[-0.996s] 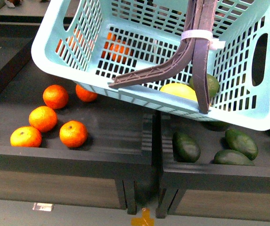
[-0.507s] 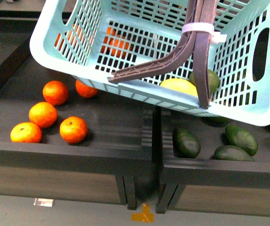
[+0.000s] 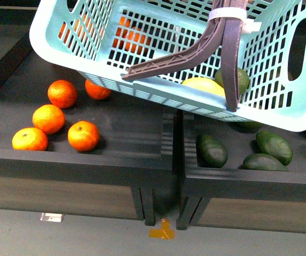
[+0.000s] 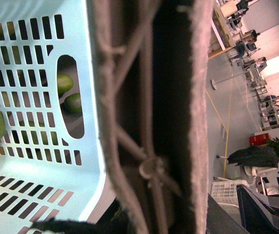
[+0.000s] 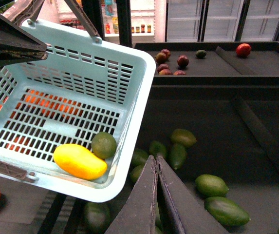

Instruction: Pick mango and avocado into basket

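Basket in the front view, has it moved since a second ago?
No: basket and oranges rise in frame together; its rim still covers the same orange.

Mango (image 5: 80,162) and avocado (image 5: 103,145) lie in a tilted basket (image 5: 140,92)
The smooth yellow mango rests on its side in the low corner of the pale turquoise slotted basket, with the dark green avocado touching it. The brown handles (image 3: 225,64) stand raised, bound with a white tie.

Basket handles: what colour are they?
Brown handles, bound by a white tie; front view shows it best.
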Motion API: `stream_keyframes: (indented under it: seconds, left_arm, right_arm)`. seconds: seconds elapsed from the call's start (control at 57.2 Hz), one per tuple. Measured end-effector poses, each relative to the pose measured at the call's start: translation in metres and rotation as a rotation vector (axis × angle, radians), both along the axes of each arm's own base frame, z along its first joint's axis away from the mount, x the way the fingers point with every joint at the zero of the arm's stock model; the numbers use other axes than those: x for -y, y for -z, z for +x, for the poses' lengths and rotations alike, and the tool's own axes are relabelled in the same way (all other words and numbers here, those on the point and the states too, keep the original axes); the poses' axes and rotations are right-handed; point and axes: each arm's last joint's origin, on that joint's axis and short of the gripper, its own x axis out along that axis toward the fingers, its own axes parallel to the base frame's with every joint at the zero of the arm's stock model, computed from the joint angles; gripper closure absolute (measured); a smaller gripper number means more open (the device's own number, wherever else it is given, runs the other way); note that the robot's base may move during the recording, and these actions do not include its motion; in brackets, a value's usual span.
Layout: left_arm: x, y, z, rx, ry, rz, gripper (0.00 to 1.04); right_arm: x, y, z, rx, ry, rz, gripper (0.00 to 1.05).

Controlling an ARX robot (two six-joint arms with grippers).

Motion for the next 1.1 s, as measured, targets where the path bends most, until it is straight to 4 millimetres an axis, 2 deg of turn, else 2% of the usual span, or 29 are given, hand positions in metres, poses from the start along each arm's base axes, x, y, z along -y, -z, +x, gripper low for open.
stream_keyframes:
  seconds: [0.087, 0.175, 0.314, 0.594, 1.1]
  left_arm:
    - [0.0000, 0.0000, 0.0000, 0.000, 0.000, 0.000, 0.94]
    - [-0.0002, 0.0000, 0.0001, 0.000, 0.000, 0.000, 0.94]
    - [-0.0002, 0.0000, 0.0001, 0.000, -0.001, 0.000, 0.94]
    - [0.0051, 0.0000, -0.0031, 0.005, 0.015, 0.000, 0.94]
    - [0.0000, 0.0004, 0.0002, 0.000, -0.005, 0.003, 0.94]
  right_arm:
    - [0.0000, -0.0001, -0.0001, 0.001, 0.000, -0.001, 1.02]
    - [0.0000, -0.0001, -0.0001, 0.001, 0.000, -0.001, 0.79]
    - [0.0000, -0.0001, -0.0001, 0.001, 0.000, -0.001, 0.51]
    - [0.0001, 0.0001, -0.0001, -0.001, 0.004, 0.000, 0.07]
    - [0.0000, 0.0000, -0.0003, 0.001, 0.000, -0.001, 0.09]
